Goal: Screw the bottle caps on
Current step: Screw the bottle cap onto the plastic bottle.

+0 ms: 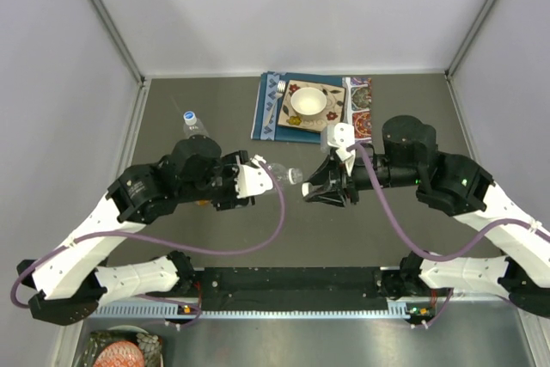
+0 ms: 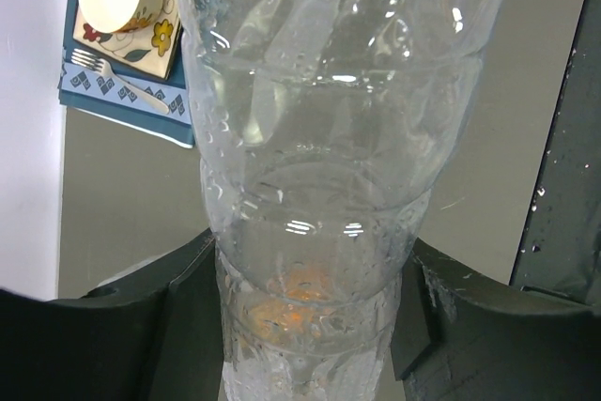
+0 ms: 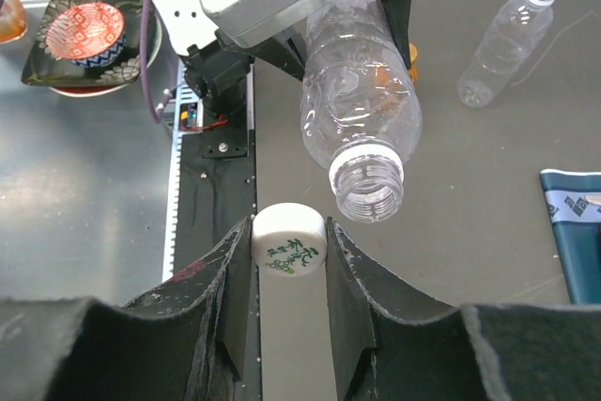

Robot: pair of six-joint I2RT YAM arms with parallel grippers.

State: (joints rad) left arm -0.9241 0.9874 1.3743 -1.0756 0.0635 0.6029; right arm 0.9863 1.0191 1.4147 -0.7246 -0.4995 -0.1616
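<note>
White bottle cap [image 3: 288,243] pinched in your right hand [image 3: 288,232], above the middle of the surface [image 1: 344,238], just short of the open neck of a clear bottle [image 3: 362,100], that bottle held tilted, clenched in your left hand [image 2: 310,302], second capped bottle [image 1: 195,126] toward the far left corner.

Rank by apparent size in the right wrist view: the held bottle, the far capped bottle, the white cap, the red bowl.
1. held bottle
2. capped bottle
3. white cap and red bowl: look alike; the cap is just nearer the camera.
</note>
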